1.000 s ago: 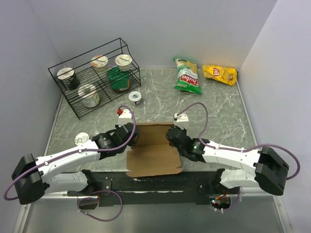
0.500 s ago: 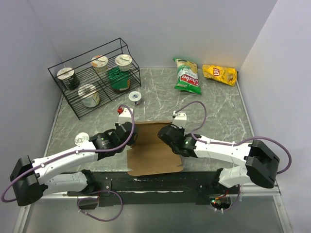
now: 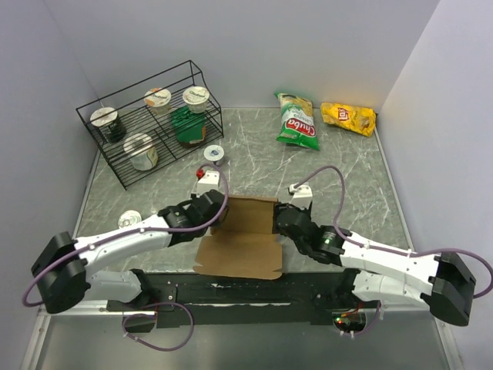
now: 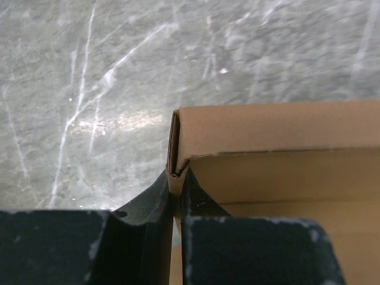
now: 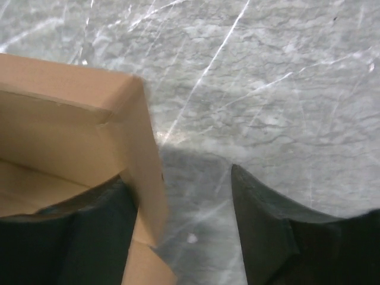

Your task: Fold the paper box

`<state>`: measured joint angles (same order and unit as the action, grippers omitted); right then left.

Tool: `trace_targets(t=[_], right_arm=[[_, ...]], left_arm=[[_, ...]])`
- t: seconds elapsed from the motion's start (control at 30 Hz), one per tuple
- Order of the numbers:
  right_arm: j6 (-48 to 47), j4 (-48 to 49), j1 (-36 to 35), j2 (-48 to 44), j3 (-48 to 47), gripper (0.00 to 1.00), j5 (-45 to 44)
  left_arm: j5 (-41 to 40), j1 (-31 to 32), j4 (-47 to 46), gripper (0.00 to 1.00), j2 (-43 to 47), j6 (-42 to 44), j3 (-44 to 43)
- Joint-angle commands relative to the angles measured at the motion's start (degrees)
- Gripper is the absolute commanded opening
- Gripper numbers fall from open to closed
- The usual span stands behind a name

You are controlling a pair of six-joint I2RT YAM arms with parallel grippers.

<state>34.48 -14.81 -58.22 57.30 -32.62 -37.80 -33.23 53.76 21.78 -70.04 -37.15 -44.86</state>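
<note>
**Operator:** Which step am I on?

**Spotter:** Raising the walls, by my reading. The paper box (image 3: pixel 243 247) lies at the near middle of the table (image 3: pixel 347 177), between your two arms, with its far wall already standing. Your left gripper (image 4: pixel 176 196) is clamped on the box's left corner fold, with cardboard pinched between its fingers.

**Operator:** And the right?

**Spotter:** Your right gripper (image 5: pixel 181 178) has its fingers apart. The right wall stands just beside one finger, unheld. A second ago those fingers were together at that wall, and the box's near edge has since shifted slightly left. Next you'll likely need to retake or press that wall so it stays upright — without dragging the sheet.
</note>
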Motion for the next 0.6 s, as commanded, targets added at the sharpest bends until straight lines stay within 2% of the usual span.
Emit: trace_targets(t=[0.0, 0.07, 0.23, 0.33, 0.43, 0.47, 0.5, 0.57], right_arm=[[-4.6, 1.37, 0.56, -4.2, 0.45, 0.79, 2.2], [-5.38, -0.21, 0.12, -5.7, 0.54, 0.89, 4.13], [-9.95, -0.13, 0.12, -12.38, 1.07, 0.94, 12.39], [-14.07, -2.77, 1.52, -10.81, -2.7, 0.92, 16.43], [-19.25, -1.9, 6.26, -6.95, -6.57, 0.89, 24.77], [-20.67, -0.93, 9.93, -4.67, -7.53, 0.88, 30.36], [-21.46, 0.47, 11.88, -3.52, -7.98, 0.83, 32.51], [-24.19, 1.97, 14.43, -0.63, -8.94, 0.81, 35.68]], left_arm=[[-0.35, -2.07, 1.7, 0.01, -4.13, 2.33, -2.6], [2.55, -2.86, 0.37, 0.01, -6.07, 4.7, -2.6], [8.44, -5.59, -2.09, 0.01, -10.11, 11.82, -4.0], [14.06, -6.38, -2.79, 0.01, -11.96, 17.27, -5.32], [20.91, -7.52, -3.67, 0.01, -13.45, 20.97, -6.12], [24.15, -7.87, -4.02, 0.01, -13.63, 22.8, -6.03], [24.79, -8.05, -4.29, 0.01, -13.98, 22.99, -6.11], [26.72, -8.32, -5.08, 0.01, -14.25, 23.78, -6.2]])
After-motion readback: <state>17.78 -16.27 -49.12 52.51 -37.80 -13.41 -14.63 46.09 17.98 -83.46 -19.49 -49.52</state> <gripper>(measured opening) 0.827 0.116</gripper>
